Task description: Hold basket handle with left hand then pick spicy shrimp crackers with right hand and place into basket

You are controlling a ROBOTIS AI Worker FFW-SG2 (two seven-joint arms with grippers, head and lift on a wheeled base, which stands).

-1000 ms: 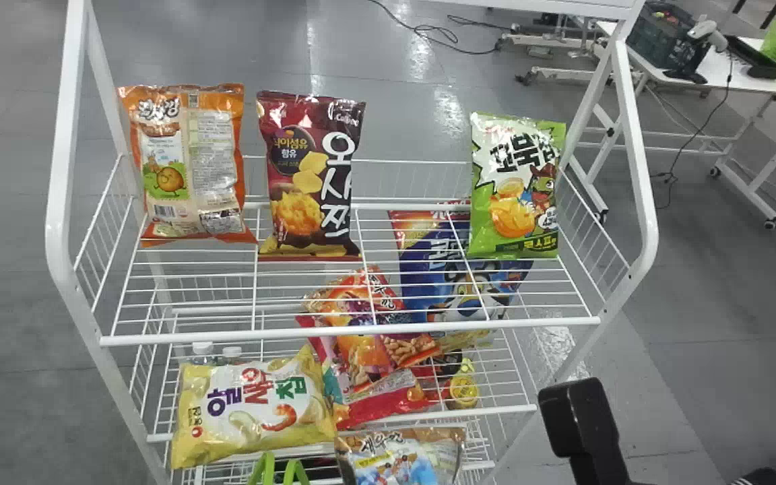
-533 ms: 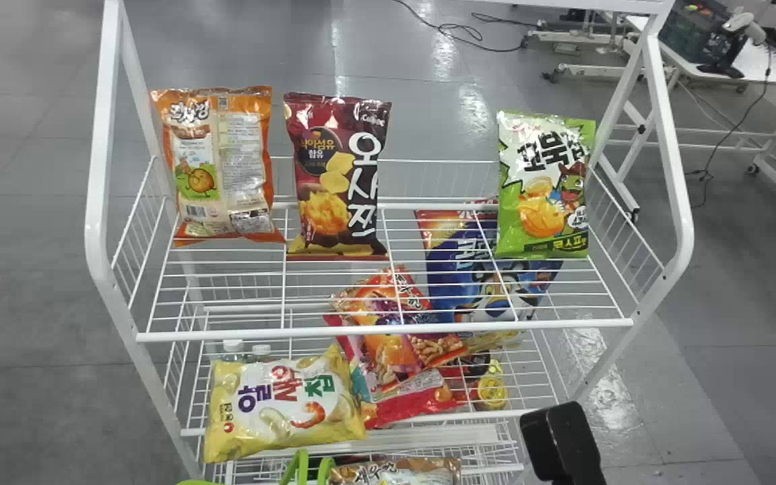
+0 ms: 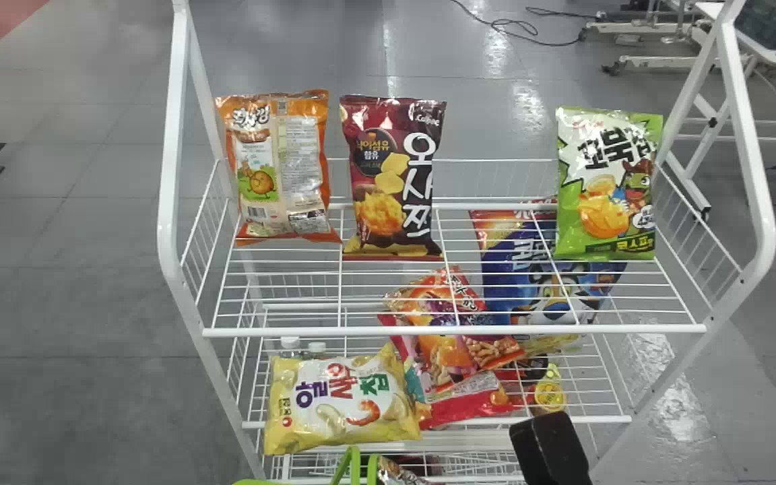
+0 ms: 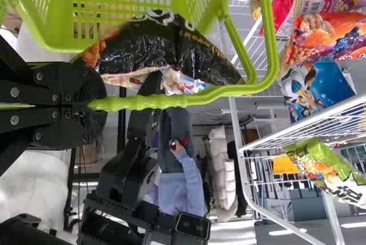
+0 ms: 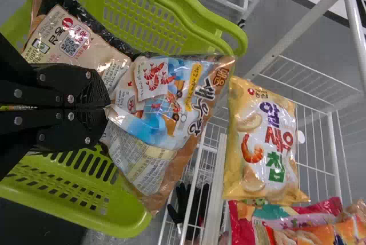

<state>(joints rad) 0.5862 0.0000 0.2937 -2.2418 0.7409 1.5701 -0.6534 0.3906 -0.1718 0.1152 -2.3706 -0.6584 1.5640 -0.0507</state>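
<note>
In the head view, a black part of my right arm (image 3: 550,446) stands at the bottom edge, right of the green basket handle (image 3: 354,465) and a sliver of the spicy shrimp crackers (image 3: 398,474). My left gripper (image 4: 94,106) is shut on the handle (image 4: 154,102) of the green basket (image 4: 126,10). In the right wrist view, my right gripper (image 5: 107,106) is shut on the edge of the blue-and-brown shrimp cracker bag (image 5: 166,99), which overlaps the basket (image 5: 108,222). A dark bag with a beige back (image 5: 71,42) lies by it at the basket.
A white wire rack (image 3: 455,331) stands ahead, its front rails close beyond the basket. Its upper shelf holds an orange bag (image 3: 279,168), a maroon bag (image 3: 391,178) and a green bag (image 3: 607,185); a yellow bag (image 3: 341,401) lies below among other snacks.
The head view has swung left, so the rack stands farther right in it. Against the rack, the shrimp crackers and my right arm have moved left, and the bag has sunk toward the bottom edge.
</note>
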